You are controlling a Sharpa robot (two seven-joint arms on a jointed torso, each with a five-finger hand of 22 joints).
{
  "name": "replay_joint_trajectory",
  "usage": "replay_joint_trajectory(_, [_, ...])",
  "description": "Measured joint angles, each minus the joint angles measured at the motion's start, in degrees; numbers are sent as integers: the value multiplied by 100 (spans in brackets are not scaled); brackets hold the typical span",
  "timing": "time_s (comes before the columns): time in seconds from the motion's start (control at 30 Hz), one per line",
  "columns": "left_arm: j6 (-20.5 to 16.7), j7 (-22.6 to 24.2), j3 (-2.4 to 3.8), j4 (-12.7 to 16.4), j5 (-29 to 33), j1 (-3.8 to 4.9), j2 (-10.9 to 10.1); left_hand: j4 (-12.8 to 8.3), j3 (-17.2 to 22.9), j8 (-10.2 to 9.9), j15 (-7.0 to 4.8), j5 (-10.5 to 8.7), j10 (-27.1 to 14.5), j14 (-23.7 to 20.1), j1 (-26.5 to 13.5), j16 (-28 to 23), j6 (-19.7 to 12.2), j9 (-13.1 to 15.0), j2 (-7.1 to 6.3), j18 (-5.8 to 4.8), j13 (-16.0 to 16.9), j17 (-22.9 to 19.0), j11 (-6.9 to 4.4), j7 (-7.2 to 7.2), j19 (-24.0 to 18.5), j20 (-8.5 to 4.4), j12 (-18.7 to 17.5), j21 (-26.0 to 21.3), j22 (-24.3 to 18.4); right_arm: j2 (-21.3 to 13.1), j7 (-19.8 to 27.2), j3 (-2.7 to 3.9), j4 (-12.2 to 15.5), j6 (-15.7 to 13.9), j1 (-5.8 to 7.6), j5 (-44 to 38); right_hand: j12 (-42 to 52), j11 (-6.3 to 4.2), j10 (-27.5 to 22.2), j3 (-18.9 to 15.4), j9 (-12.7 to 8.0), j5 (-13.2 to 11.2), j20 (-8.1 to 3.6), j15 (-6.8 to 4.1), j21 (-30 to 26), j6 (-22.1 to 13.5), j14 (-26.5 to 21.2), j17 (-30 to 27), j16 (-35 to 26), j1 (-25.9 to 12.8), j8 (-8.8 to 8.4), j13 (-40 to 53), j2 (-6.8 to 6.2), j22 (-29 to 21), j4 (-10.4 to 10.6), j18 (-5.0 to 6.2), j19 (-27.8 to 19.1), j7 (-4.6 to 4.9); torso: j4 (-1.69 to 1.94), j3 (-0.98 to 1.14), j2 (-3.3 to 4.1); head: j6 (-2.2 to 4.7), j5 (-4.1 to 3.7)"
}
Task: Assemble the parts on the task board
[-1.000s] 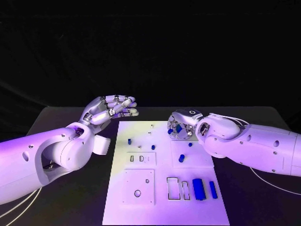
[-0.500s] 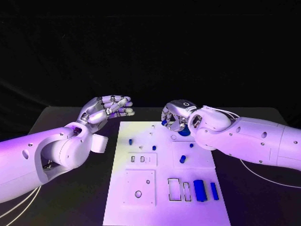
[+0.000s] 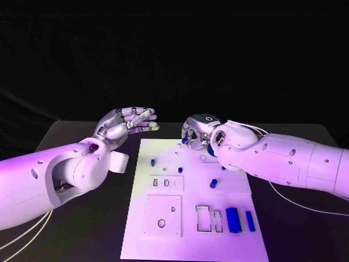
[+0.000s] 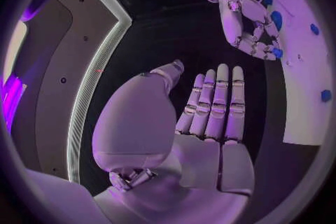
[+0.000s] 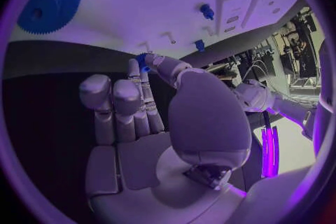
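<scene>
The white task board lies in the middle of the table. My right hand hovers over its far edge and pinches a small blue part between the thumb and a fingertip; the same part shows at those fingertips in the left wrist view. A blue gear lies flat on the board beside that hand. My left hand hangs above the table off the board's far left corner, fingers apart, holding nothing. Small blue pegs stand on the board.
Two long blue bars lie near the board's front right, beside empty rectangular slots. Square plates with holes take up the board's left half. My right forearm hangs over the board's right edge.
My right hand has moved left over the board with the small blue part in its fingertips. The left hand has barely moved.
</scene>
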Motion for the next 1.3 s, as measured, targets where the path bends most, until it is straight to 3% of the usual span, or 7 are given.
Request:
replay_joint_trajectory(0.4, [1, -29, 0, -42, 13, 62, 50, 0, 0, -28, 0, 0, 0, 0, -26, 0, -21, 1, 26, 0, 0, 5, 0, -21, 0, 0, 0, 0, -6, 123, 0, -3, -66, 108, -48, 78, -14, 2, -2, 32, 88, 17, 23, 0, 0, -31, 0, 0, 27, 0, -1, -5, 0, -10, 33, 0, -23, 11, 33, -26, 41, -40, 30])
replay_joint_trajectory(0.63, [3, -44, 0, -42, 15, 78, 50, 0, 0, -28, 20, 0, -21, -20, -25, 0, -21, 1, 26, 0, -1, 11, 21, -21, 0, 0, 1, 0, -6, 157, 0, 6, -83, 102, -45, 94, -21, 23, -23, 37, 236, 17, 23, 1, 0, -53, 0, 0, 27, -1, -16, -3, -1, -16, 38, 0, -23, 14, 30, -23, 56, -47, 43])
replay_joint_trajectory(1.3, [32, -93, 0, -37, 17, 95, 51, -1, 0, -28, 20, 0, -21, -20, -25, 0, -41, -5, 25, 0, -1, 15, 21, 0, 0, 0, -30, -23, -11, 297, -77, -1, -230, 72, -56, 89, -36, 15, -51, 64, 250, 4, 23, 1, 0, -86, 0, -13, 46, -2, 3, -1, -2, -16, 64, 0, -23, 24, 32, -26, 74, -54, 43])
